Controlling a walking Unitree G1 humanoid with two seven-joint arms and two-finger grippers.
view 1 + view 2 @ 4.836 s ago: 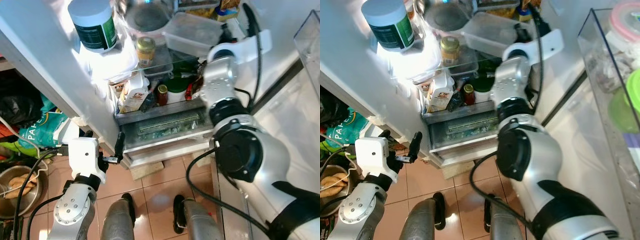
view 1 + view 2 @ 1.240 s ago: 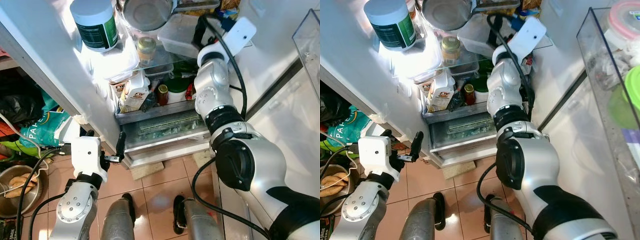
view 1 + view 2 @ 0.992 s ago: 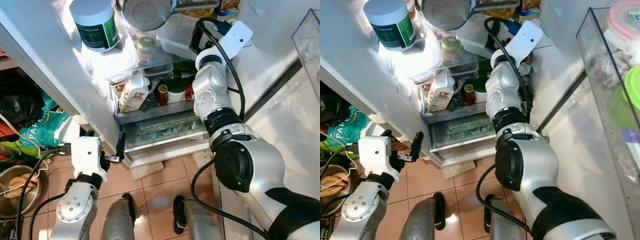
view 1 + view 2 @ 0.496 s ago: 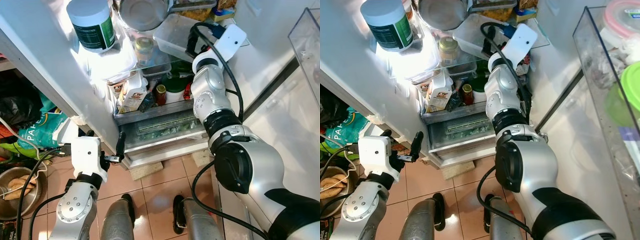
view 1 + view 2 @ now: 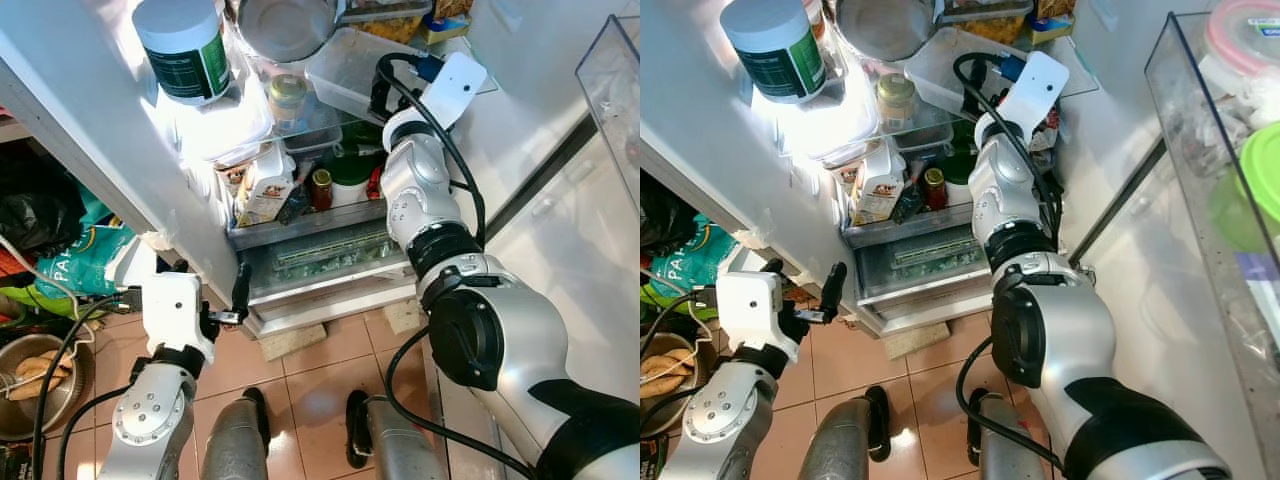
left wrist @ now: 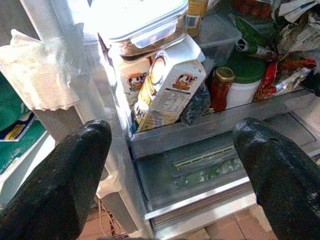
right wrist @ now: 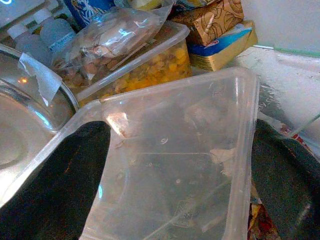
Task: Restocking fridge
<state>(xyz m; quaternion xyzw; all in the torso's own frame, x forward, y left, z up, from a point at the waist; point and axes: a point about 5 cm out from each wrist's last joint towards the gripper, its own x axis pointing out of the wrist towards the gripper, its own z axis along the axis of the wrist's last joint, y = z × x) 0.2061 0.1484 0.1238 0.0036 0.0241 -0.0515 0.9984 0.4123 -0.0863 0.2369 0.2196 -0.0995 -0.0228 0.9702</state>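
Note:
The fridge stands open before me. A clear plastic container (image 7: 185,170) lies on an upper glass shelf (image 5: 345,65), beside a steel pot (image 5: 290,25). My right gripper (image 7: 177,130) reaches in over that shelf, open, with one black finger over the container's inside and the other outside its right wall. Whether the fingers (image 7: 55,190) touch its walls I cannot tell. My left gripper (image 6: 172,132) hangs low by the fridge's bottom drawer (image 6: 200,165), open and holding nothing. A milk carton (image 6: 167,90), a red jar (image 6: 220,87) and a green-lidded tub (image 6: 247,75) stand on the lower shelf.
A green-labelled canister (image 5: 185,50) sits on an upper shelf inside the fridge, on the left. A tub of yellow food (image 7: 145,65) and boxes lie behind the clear container. A clear bin (image 5: 1220,120) is at the right. A metal bowl (image 5: 40,375) and bag (image 5: 75,265) are on the floor.
My right arm has swung left, bringing its gripper over the clear container. The left arm has stayed put. The camera has shifted slightly.

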